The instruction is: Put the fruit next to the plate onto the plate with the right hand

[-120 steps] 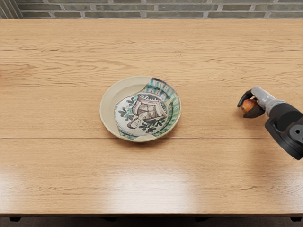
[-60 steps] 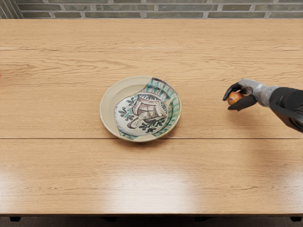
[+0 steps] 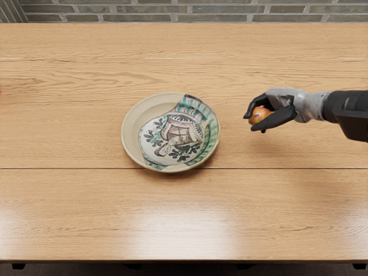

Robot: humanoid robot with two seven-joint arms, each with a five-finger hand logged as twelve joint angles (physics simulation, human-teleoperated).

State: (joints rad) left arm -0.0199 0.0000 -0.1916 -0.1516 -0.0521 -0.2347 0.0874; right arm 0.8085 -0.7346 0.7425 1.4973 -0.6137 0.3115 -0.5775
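A round cream plate (image 3: pixel 134 119) with a green and dark painted pattern lies at the table's middle. To its right, my right hand (image 3: pixel 261 114) comes in from the right edge, its dark fingers curled around a small orange-red fruit (image 3: pixel 259 114). Hand and fruit hang above the wood, apart from the plate's right rim, with a faint shadow under them. The left arm does not show.
The wooden table (image 3: pixel 184 218) stretches wide on all sides of the plate. A brick wall (image 3: pixel 184 10) runs along the far edge. A tiny red speck shows at the left border.
My right hand has carried the fruit leftward toward the plate, from near the right edge to just right of the plate. The forearm now lies more level. The plate has not moved.
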